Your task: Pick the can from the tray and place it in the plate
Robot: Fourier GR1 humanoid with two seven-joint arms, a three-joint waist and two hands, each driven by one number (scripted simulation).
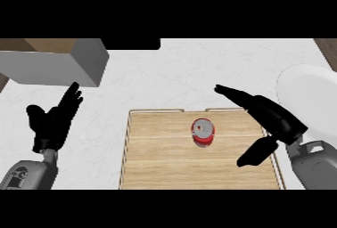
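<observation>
A red can [203, 132] with a silver top stands upright near the middle of the wooden tray [158, 164]. My right hand [273, 118] hovers over the tray's right edge, fingers straight and pointing up-left, thumb hanging down; it is open and apart from the can, to the can's right. The white plate [309, 102] lies at the right edge of the view, partly hidden behind my right hand and cut off by the frame. My left hand [52, 120] rests open at the left, fingers up, off the tray.
A grey box [56, 60] with a brown top stands at the back left on the white marbled counter [178, 75]. A dark block [132, 43] sits at the back edge. Brown surfaces show at the far corners.
</observation>
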